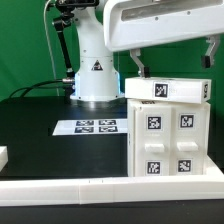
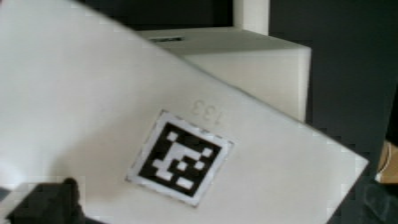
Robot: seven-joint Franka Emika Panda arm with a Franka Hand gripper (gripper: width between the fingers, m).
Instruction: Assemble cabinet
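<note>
- Directly under my gripper (image 1: 172, 68) stands the cabinet (image 1: 170, 130); its top panel (image 2: 160, 110) fills my wrist view, so straight down is blocked.
- Beyond it, toward my pedestal (image 1: 96, 75), the black table (image 1: 40, 125) lies open, save for the flat marker board (image 1: 85, 127).
- A white rail (image 1: 100, 188) walls the table's near edge.

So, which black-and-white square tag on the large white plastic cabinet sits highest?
The lone tag on the top slab's upper face of the cabinet. Four other tags form a two-by-two grid on the front below it.
</note>
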